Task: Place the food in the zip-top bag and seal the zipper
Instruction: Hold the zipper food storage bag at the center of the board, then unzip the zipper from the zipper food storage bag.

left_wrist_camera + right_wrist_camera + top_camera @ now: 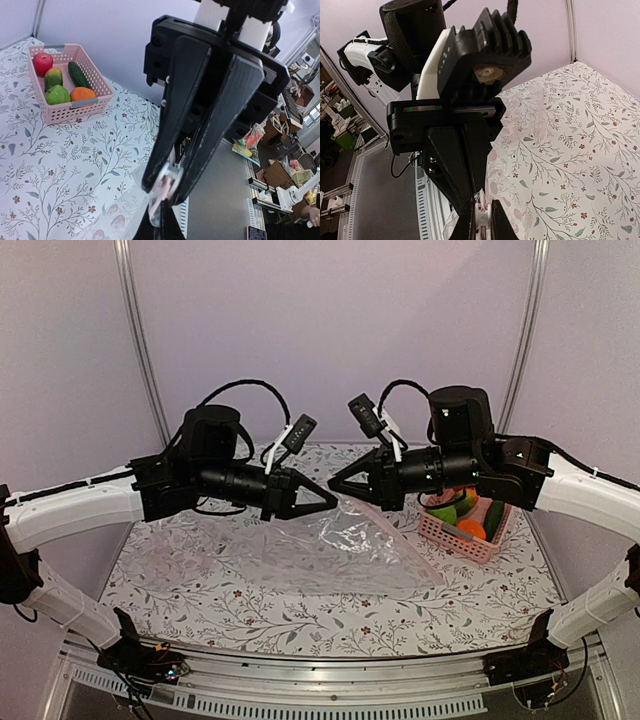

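The see-through zip-top bag [300, 550] lies flat and empty on the flowered table, with its upper edge lifted to where my two grippers meet tip to tip. My right gripper [483, 220] is shut on the pinkish-white slider [168, 184] of the zipper. My left gripper [161, 227] is shut on the bag's edge right beside it. The food sits in the pink basket [70, 112]: red apple [43, 62], mango [53, 77], green apple [57, 95], orange [82, 94] and cucumber [78, 75].
The pink basket [455, 537] stands at the right of the table, behind my right arm. The table's metal front rail [330, 680] runs along the near edge. Both arms reach inward over the middle of the table.
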Robot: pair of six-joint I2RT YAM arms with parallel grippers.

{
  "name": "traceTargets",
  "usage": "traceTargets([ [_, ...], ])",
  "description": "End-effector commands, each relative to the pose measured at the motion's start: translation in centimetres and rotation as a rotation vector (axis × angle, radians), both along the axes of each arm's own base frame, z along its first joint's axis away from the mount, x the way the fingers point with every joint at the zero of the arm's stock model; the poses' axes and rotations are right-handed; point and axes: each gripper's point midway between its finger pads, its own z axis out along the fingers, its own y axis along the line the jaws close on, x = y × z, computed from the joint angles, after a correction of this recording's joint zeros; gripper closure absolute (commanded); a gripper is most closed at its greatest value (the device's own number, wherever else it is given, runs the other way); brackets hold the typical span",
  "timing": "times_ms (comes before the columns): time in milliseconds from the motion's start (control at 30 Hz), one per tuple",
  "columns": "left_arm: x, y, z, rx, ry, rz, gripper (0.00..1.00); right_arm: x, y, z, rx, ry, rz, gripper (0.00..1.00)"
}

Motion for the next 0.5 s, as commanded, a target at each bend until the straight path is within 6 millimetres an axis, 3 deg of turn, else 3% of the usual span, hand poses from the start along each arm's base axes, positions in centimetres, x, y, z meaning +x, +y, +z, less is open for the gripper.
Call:
traceTargets([
  [0, -0.02, -0.31, 0.7, -0.02, -0.027, 0.002, 1.0, -0.75, -0.29, 0.5, 0.018, -0.005, 0.012, 1.0],
  [467, 0.84, 0.6, 0.98, -0.026, -0.042, 0.062, 1.0, -0.77, -0.41, 0.12, 0.016, 0.005, 0.007, 1.0],
])
